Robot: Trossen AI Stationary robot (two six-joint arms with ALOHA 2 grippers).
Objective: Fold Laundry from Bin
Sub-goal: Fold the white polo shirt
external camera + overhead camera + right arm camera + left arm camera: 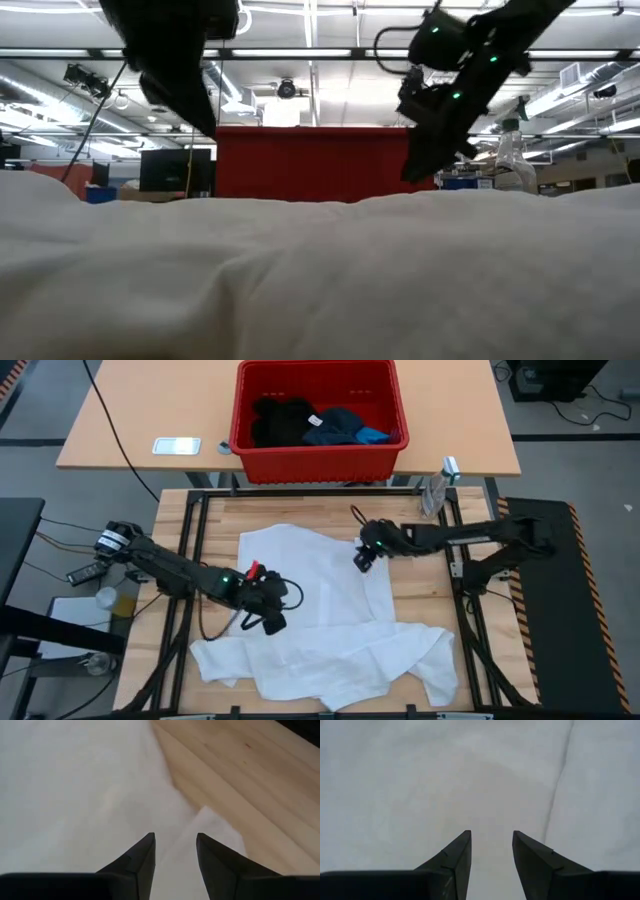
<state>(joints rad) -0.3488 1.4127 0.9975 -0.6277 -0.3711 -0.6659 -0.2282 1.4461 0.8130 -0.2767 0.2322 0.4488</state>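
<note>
A large white garment [330, 622] lies spread and rumpled on the wooden table, filling the low view's foreground [320, 270]. The red bin [318, 415] stands on the far table and holds a black garment [280, 420], a dark navy one [338, 425] and a bright blue one [375, 434]. My left gripper [272, 624] hovers open over the white garment's left middle [491, 837]. My right gripper [361, 559] hangs open just above the garment's far right edge [175, 839], where cloth meets bare wood.
A clear plastic bottle [436, 488] stands at the table's far right corner. A flat white device [176, 446] lies on the far table left of the bin. Bare wood [240, 780] shows to the right of the garment and along the table's far edge.
</note>
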